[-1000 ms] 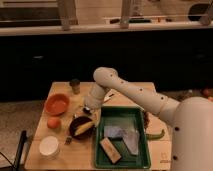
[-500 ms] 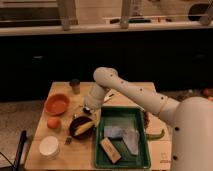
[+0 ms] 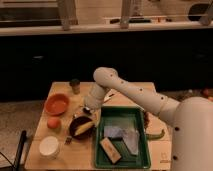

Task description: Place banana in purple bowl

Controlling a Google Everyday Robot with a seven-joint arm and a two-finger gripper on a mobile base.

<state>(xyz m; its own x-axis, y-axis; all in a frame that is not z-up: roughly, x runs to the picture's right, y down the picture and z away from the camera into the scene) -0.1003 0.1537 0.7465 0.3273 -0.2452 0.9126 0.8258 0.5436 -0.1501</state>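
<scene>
Camera view, read left to right: a white bowl (image 3: 49, 146) at the near left corner of the table (image 3: 60, 159), an orange fruit (image 3: 53, 122) above it, and the orange bowl (image 3: 56, 103) farther back. Next comes the purple bowl (image 3: 80, 127), with the banana (image 3: 85, 126) lying across its right half, one end reaching toward the rim nearest the tray. My gripper (image 3: 87, 110) sits just above and behind that bowl, at the end of my white arm (image 3: 135, 92) reaching in from the right. I am not pinching the fruit but have let go. A small dark cup (image 3: 75, 86) stands at the table's back edge. Right of the bowl is the green tray (image 3: 122, 137), holding a crumpled clear wrapper (image 3: 125, 137) and a brown bar (image 3: 109, 150); a green pepper (image 3: 156, 134) lies beyond its right wall. Judgement: the release is done. To finish well, the banana should rest fully inside the rim, and I should lift straight up so the tips do not drag it out or tip the bowl toward the tray.
</scene>
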